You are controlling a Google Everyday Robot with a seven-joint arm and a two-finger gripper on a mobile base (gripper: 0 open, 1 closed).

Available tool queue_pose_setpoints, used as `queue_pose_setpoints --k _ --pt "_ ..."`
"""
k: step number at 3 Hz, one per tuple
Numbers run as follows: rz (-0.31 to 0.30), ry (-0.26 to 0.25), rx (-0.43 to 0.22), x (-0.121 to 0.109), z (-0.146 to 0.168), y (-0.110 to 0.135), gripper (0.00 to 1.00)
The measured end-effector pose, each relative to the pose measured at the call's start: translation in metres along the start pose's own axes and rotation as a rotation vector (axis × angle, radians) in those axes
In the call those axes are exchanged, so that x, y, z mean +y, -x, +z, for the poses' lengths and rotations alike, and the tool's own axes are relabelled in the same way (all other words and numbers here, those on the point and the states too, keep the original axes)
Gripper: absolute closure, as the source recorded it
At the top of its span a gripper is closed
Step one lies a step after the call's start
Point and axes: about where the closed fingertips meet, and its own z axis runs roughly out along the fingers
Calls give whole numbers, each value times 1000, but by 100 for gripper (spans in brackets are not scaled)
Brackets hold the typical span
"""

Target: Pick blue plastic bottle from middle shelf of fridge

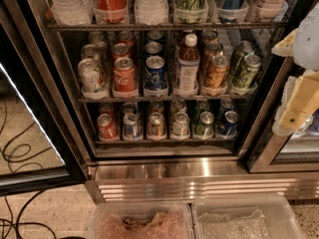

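The fridge (pixel 199 180) stands open in front of me. The blue plastic bottle (pixel 188 63) stands upright at the front of its lane on the middle shelf (pixel 124 99). It has a white cap, a dark drink and a pale label. A blue soda can (pixel 155 72) is to its left and a bronze can (pixel 216 71) to its right. My gripper (pixel 298 101), cream and white, hangs at the right edge of the view. It is outside the fridge, to the right of the bottle and well apart from it. It holds nothing that I can see.
The glass door (pixel 30 133) is swung open at left, with cables (pixel 15 153) on the floor behind it. The top rack holds mostly cans (pixel 149 4); the bottom rack holds cans (pixel 180 124). Two clear plastic bins (pixel 189 220) sit on the floor below the steel base.
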Motion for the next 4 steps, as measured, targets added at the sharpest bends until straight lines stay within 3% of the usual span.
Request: queue_pose_setpoints --k 1,2,3,4 --pt "0 0 0 0 0 0 0" --pt "11 -47 -49 -1 -2 4 0" --pt "56 -120 -153 15 -5 8 0" --pt "103 -207 -319 -4 1 -6 0"
